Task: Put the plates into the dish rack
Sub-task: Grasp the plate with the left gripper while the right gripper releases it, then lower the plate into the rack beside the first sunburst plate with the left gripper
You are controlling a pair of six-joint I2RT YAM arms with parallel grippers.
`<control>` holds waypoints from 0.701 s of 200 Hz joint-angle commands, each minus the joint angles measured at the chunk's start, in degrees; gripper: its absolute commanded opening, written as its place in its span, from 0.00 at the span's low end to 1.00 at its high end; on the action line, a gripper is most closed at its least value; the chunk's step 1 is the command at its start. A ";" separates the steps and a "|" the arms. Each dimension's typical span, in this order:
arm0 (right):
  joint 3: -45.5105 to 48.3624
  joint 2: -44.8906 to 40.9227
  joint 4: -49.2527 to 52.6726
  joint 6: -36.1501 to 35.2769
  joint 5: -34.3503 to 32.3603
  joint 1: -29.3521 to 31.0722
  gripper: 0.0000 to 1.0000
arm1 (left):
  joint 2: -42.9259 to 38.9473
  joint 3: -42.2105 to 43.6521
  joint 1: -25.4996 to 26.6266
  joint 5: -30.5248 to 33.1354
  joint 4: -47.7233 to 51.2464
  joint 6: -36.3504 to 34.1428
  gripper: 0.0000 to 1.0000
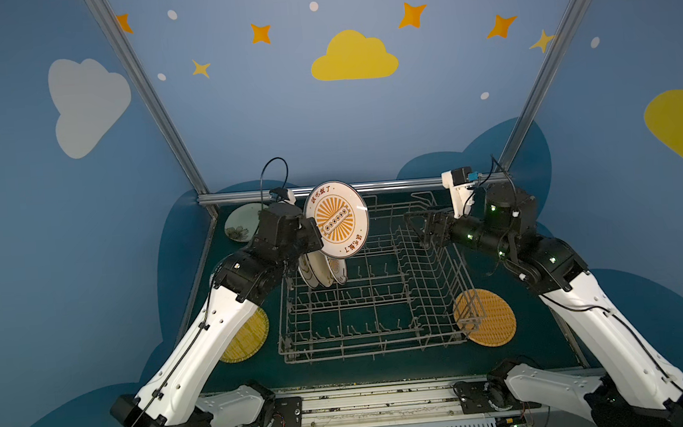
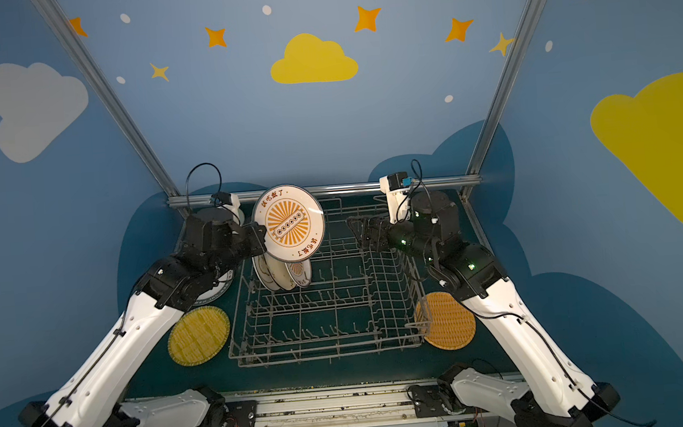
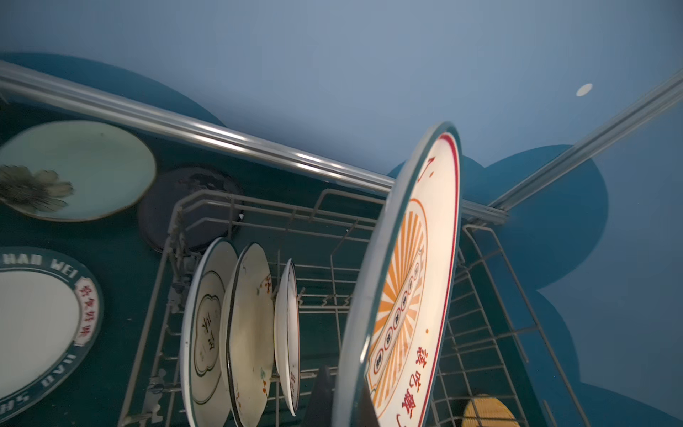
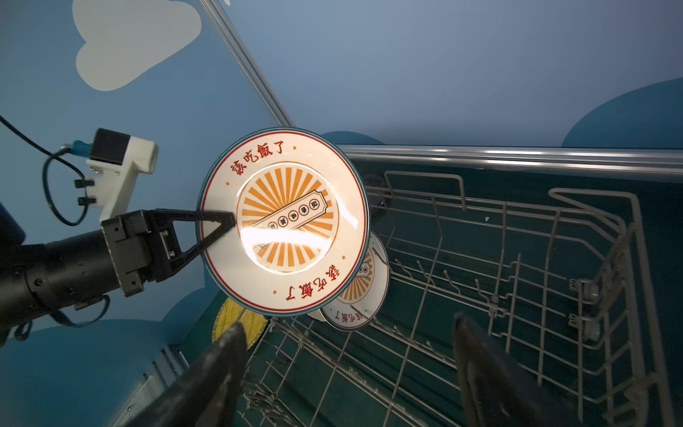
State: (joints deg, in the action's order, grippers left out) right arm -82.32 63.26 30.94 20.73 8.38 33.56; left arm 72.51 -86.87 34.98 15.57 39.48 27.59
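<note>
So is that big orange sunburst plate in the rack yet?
Not yet. The left gripper holds the white orange-sunburst plate on edge above the grey wire dish rack.

My worktop (image 1: 364, 369) is dark teal, ending at a silver rail (image 1: 396, 185) along its far edge. Above that rail the blue wall (image 1: 325, 132) carries a yellow cloud (image 1: 354, 57), with orange stars (image 1: 411, 15) higher still.

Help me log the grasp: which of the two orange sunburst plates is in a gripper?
The raised sunburst plate, pinched at its rim by the left gripper above the dish rack; the second sunburst plate stands slotted in it.
</note>
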 commanded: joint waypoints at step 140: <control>-0.04 -4.73 1.29 -3.15 0.65 -0.23 0.85 | 30.16 -23.35 11.78 32.07 27.26 3.38 0.04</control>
State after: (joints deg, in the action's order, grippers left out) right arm -82.32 59.46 32.99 18.06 8.60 33.52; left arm 101.23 -107.92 46.89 46.35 66.00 29.47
